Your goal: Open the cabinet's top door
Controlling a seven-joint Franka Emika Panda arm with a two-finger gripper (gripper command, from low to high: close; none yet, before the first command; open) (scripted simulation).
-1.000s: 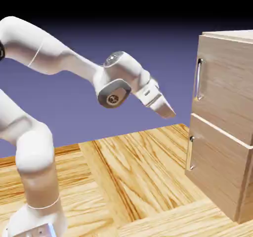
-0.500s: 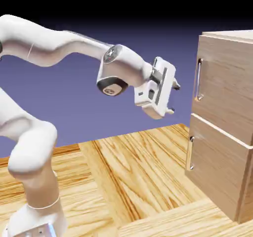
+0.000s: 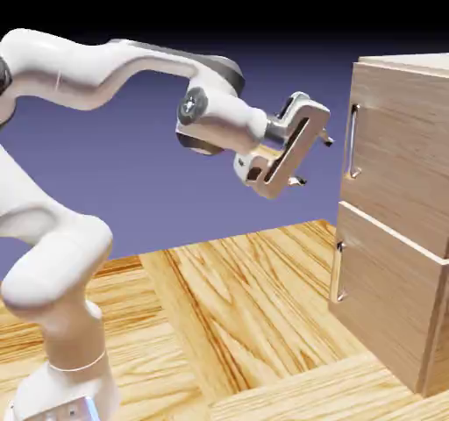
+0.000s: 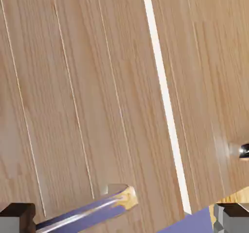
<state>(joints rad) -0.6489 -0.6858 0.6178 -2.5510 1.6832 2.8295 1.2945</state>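
While the gripper (image 3: 313,159) hangs level with the top door's (image 3: 402,152) handle (image 3: 352,141), it ought to line its fingers up either side of that upright bar before closing in. Its jaws stand wide, holding and touching nothing; the cabinet (image 3: 395,305) sits just beyond.

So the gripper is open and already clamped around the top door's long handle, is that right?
Not quite. The gripper is open, but it has not reached the long handle of the top door. The exterior view shows it hanging short of the cabinet, with clear backdrop between its fingertips and the handle.
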